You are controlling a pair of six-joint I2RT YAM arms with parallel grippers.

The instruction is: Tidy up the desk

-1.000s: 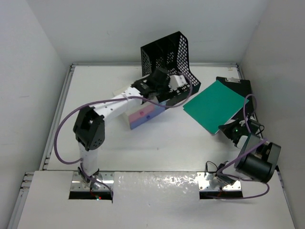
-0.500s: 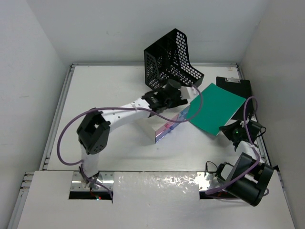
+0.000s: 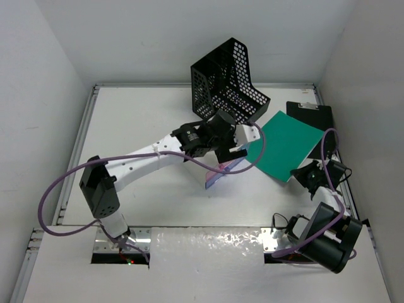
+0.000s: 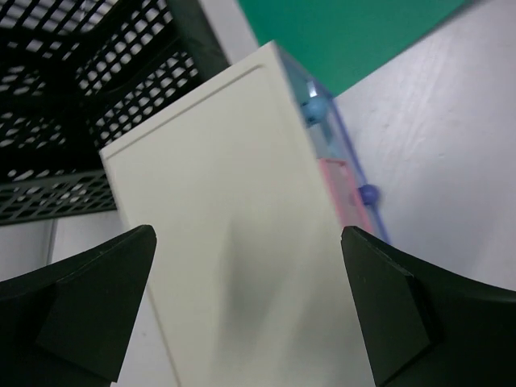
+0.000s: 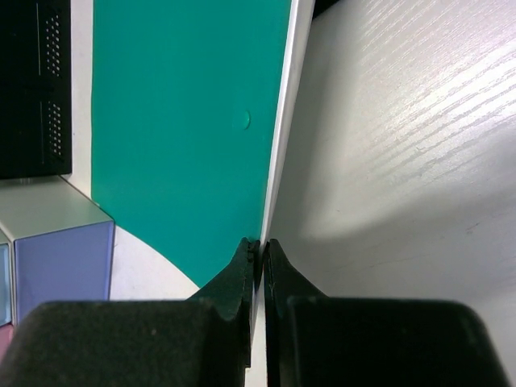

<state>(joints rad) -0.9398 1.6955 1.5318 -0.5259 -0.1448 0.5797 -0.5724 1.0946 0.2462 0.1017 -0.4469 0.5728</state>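
Observation:
The desk (image 3: 142, 120) is the wide white tabletop. A small white-topped drawer box (image 3: 218, 175) with pink and blue drawers lies near its middle. My left gripper (image 3: 242, 144) hangs over the box, open wide. In the left wrist view its dark fingers (image 4: 89, 310) flank the box's white top (image 4: 226, 234) without closing on it. A green folder (image 3: 284, 144) lies to the right, partly over a black clipboard (image 3: 312, 113). My right gripper (image 3: 308, 177) is shut on the folder's near edge (image 5: 278, 145), with both jaws pinched on it.
A black mesh file holder (image 3: 227, 79) stands tilted at the back, just behind the drawer box and close to the left gripper. Raised rails (image 3: 79, 145) run along the desk's edges. Grey walls close in on both sides.
The drawer box slid right toward the green folder, and the mesh holder turned. My left gripper has opened fully over the box while its elbow swung left. The right arm shifted early, then stayed.

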